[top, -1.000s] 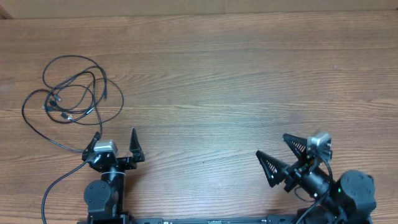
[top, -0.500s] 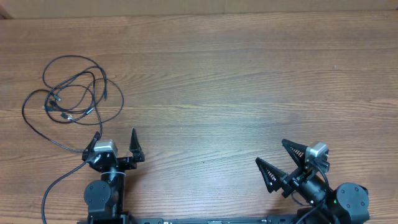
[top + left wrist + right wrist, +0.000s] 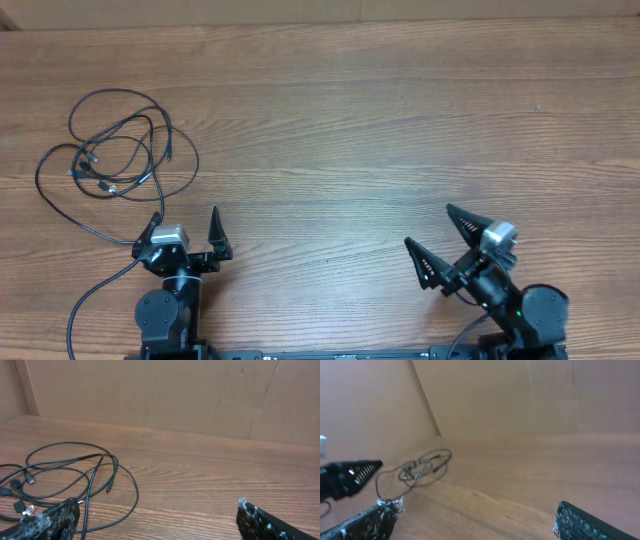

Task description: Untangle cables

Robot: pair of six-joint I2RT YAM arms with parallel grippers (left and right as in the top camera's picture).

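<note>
Cables (image 3: 118,150): thin, long black cords with small plug ends, lying in 1 loose tangle of overlapping loops on the far left part of the bench, ahead of my left arm. Several plugs sit bunched at the left side of the heap, some of them silver-tipped. 1 cord leaves the heap and runs back toward me, passing close by my left arm to the near edge.
Left gripper (image 3: 186,215): black, 2 fingers spread wide with nothing between them. It sits well above the bench on the near side of the tangle, pointing at the far edge. The nearest loop shows right by its outer finger; whether they touch I cannot tell.
Right gripper (image 3: 427,225): black, 2 fingers spread wide and empty. It sits at the near right, well apart from the cables and angled toward the left, so its camera sees the tangle far off.
Bench (image 3: 400,120): brown wood-grain top.
Backdrop (image 3: 150,395): plain brown board standing along the far edge.
</note>
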